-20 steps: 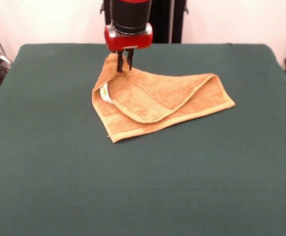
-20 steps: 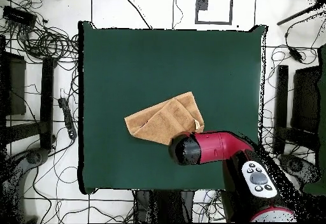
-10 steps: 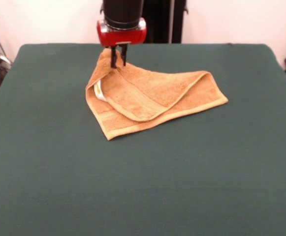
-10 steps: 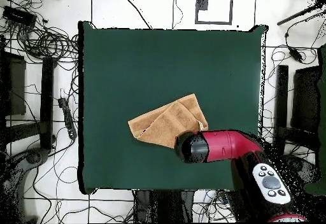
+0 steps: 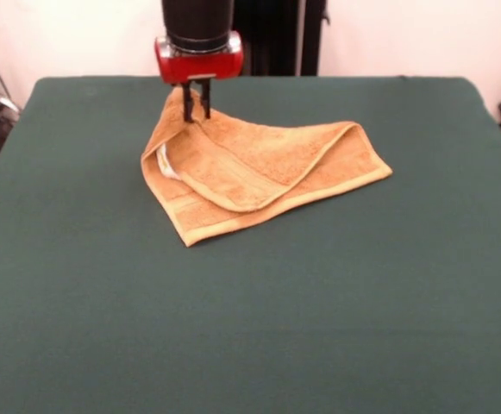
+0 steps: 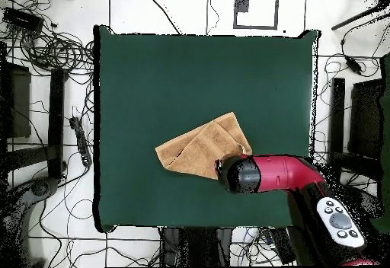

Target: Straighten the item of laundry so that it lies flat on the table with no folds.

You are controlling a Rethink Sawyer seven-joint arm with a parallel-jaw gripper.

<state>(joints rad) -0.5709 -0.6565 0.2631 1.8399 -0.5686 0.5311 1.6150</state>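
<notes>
Over the last second the red and black gripper (image 5: 197, 112), its two fingers pinched narrow on a far corner of the folded orange-tan terry towel (image 5: 267, 177), has dragged it across the dark green felt-like table (image 5: 250, 328), yet the fold remains.
</notes>
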